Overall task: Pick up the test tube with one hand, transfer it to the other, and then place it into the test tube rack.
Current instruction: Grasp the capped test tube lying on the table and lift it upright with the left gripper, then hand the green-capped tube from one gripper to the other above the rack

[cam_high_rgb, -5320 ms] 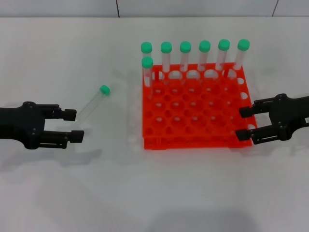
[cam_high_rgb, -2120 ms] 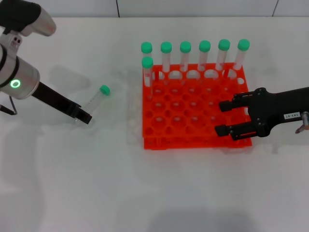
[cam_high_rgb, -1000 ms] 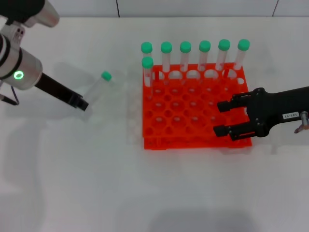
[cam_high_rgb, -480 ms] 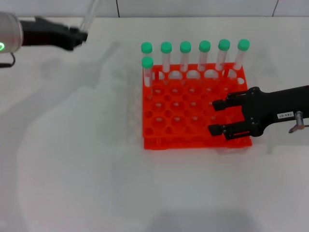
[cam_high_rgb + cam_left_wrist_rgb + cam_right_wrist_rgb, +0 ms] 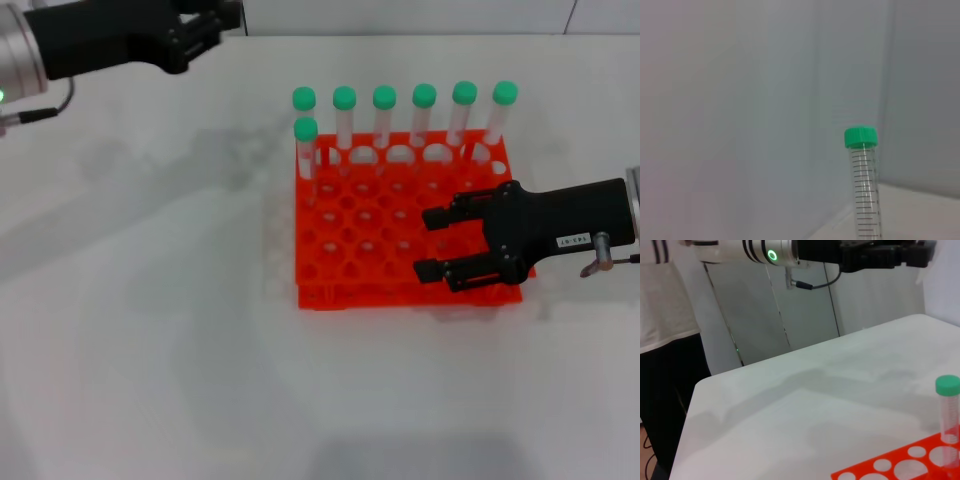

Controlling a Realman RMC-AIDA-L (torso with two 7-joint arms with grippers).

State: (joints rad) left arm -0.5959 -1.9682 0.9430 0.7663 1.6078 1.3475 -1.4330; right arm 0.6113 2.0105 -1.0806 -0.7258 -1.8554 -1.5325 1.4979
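crowding rack (image 5: 370,245): seven capped tubes (image 5: 424,110)

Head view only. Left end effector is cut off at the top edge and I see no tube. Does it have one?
Observer: Yes. The left wrist view shows the test tube in front of that camera, green cap on, off the table.
Operator: Right end effector is open over the test tube rack here. How high is the left one?
Observer: The right wrist view shows the left end effector raised well above the table.
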